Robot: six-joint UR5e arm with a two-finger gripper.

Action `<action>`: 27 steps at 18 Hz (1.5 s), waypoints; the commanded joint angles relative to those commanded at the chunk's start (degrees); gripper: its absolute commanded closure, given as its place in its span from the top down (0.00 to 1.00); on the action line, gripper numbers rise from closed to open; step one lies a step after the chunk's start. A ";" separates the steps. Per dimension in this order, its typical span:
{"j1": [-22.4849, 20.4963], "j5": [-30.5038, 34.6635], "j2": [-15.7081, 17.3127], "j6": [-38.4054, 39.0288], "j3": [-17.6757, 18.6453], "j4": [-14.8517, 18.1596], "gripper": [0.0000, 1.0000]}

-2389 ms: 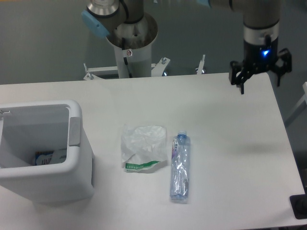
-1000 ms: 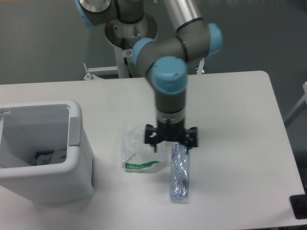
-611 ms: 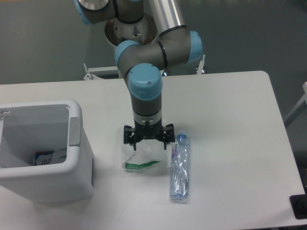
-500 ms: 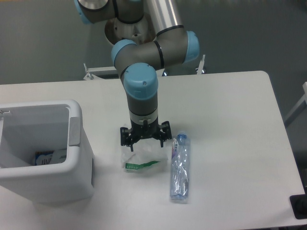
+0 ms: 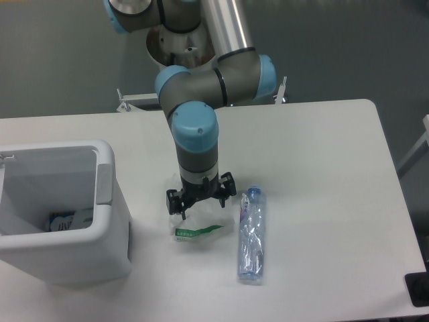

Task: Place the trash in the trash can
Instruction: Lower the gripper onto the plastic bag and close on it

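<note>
I see a white counter (image 5: pixel 322 154) against a dark grey floor; on it one trash can (image 5: pixel 100 251) at left, one wrapper (image 5: pixel 201 225), one bottle (image 5: pixel 252 235) just right of it; my gripper (image 5: pixel 200 201) hangs over the wrapper, jaws spread, gripping nothing.
</note>
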State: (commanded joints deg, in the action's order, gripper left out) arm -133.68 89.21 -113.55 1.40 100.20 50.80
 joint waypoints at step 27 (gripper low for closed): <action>-0.18 1.85 -5.90 0.53 0.00 -2.37 1.00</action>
State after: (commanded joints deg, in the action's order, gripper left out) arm -133.86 91.05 -119.44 1.93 100.20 48.43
